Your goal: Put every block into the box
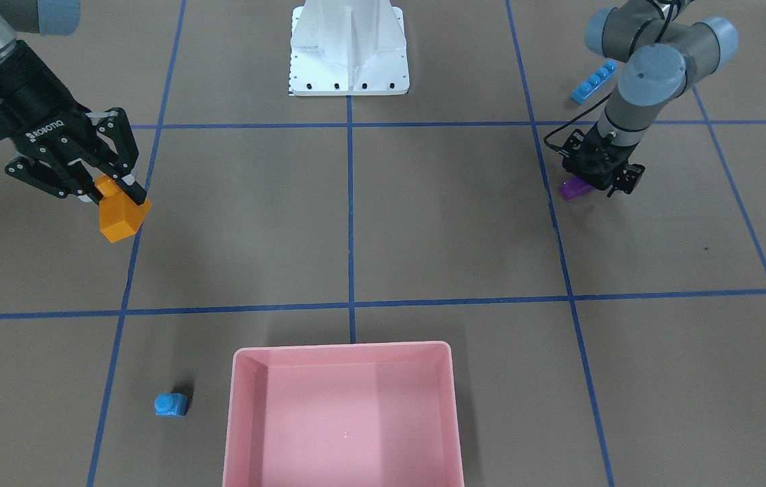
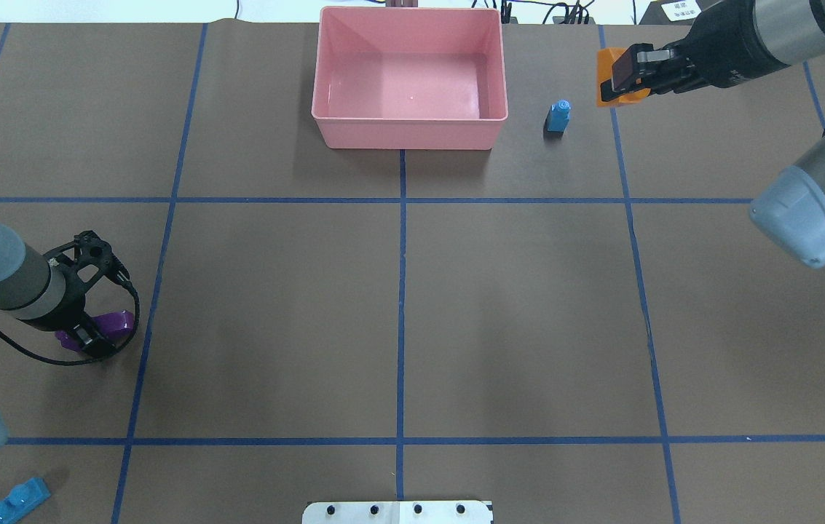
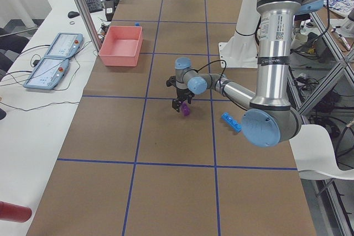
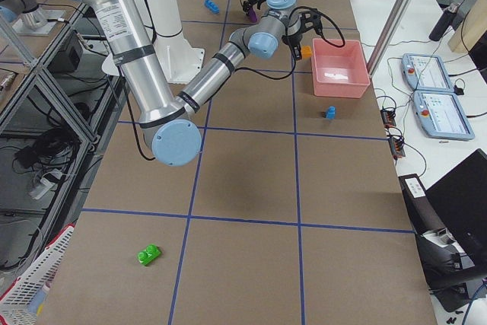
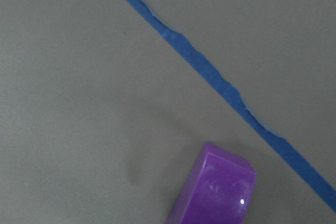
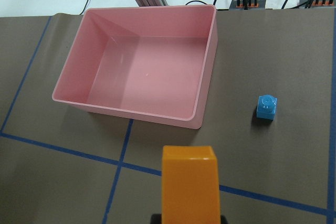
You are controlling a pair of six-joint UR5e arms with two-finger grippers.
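Note:
My right gripper (image 1: 119, 193) is shut on the orange block (image 1: 123, 216) and holds it in the air, to the right of the empty pink box (image 2: 408, 135) in the overhead view. The small light-blue cube (image 2: 558, 116) stands on the table between them. My left gripper (image 2: 88, 335) is low at the table, wide open just above the long purple brick (image 2: 115, 323). The long light-blue bar (image 2: 12, 502) lies near the left arm's base. The green block (image 4: 148, 254) lies far off on the right arm's side.
The white metal base (image 1: 349, 47) stands at the robot's edge of the table. Blue tape lines (image 2: 401, 291) grid the brown table. Tablets and cables lie on the side bench (image 3: 55, 59) beyond the box.

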